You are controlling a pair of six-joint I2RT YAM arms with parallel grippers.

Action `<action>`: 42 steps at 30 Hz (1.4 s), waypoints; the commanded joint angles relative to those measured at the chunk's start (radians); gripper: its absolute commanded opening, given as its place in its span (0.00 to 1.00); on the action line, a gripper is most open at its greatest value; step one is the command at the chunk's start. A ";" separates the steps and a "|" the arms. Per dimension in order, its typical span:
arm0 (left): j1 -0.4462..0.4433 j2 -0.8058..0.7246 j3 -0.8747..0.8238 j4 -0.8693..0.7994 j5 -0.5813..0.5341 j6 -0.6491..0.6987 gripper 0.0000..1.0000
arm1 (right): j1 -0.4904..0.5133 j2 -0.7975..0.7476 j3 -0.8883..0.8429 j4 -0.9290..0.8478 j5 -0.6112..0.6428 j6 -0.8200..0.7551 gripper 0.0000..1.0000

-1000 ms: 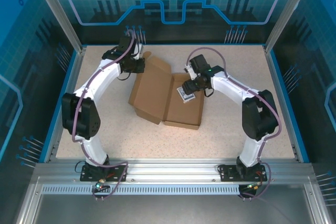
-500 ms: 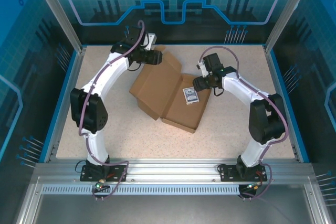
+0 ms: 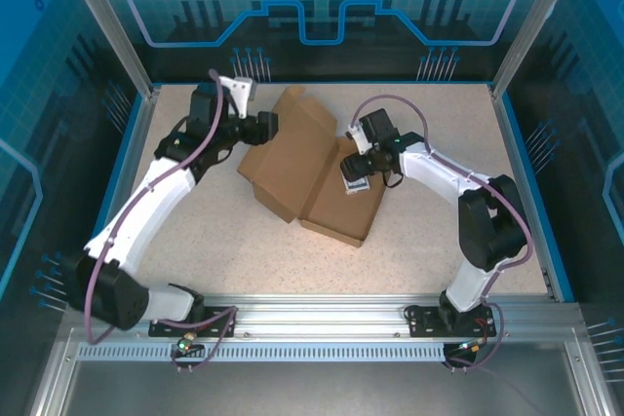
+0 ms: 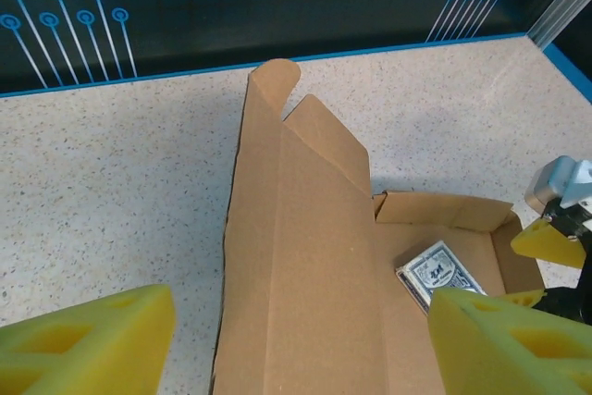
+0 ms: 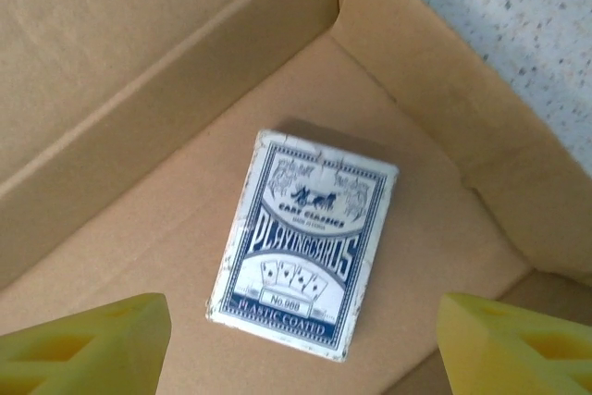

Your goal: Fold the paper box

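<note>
Speckled beige tabletop (image 3: 195, 231), ringed by blue printed walls, carries the work. On it the paper box (image 3: 302, 158) lies half made: plain brown corrugated card, matte, with crisp die-cut edges and pressed creases.

Its biggest part, the long lid panel (image 4: 296, 256), stretches straight ahead of and below the left pincer (image 4: 302, 321), whose yellow foam-like fingers stand wide apart and hold nothing. At the far end of that panel is a rounded tuck tab (image 4: 275, 80).

Off to that pincer's right sits the shallow tray (image 4: 462, 228), its walls already stood up. The right pincer (image 5: 305, 321) hovers directly over the tray floor, fingers spread with nothing clamped. A small glossy blue-and-white pack of playing cards (image 5: 305, 242) lies flat beneath it.

I judge the tray formed and loaded, with the lid still open. The next move calls for the left pincer to catch the lid's free edge and swing it over the tray. The right one must first lift clear, and the tab then needs tucking without buckling the thin card.
</note>
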 commanded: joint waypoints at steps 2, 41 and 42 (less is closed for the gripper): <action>0.002 -0.092 -0.125 0.108 -0.032 -0.044 0.74 | 0.068 -0.122 -0.116 -0.007 -0.037 0.068 0.77; 0.032 -0.336 -0.401 0.255 -0.188 -0.087 0.79 | 0.227 -0.344 -0.543 0.227 -0.410 0.404 0.86; 0.035 -0.341 -0.406 0.255 -0.188 -0.089 0.80 | 0.237 -0.330 -0.537 0.244 -0.409 0.412 0.86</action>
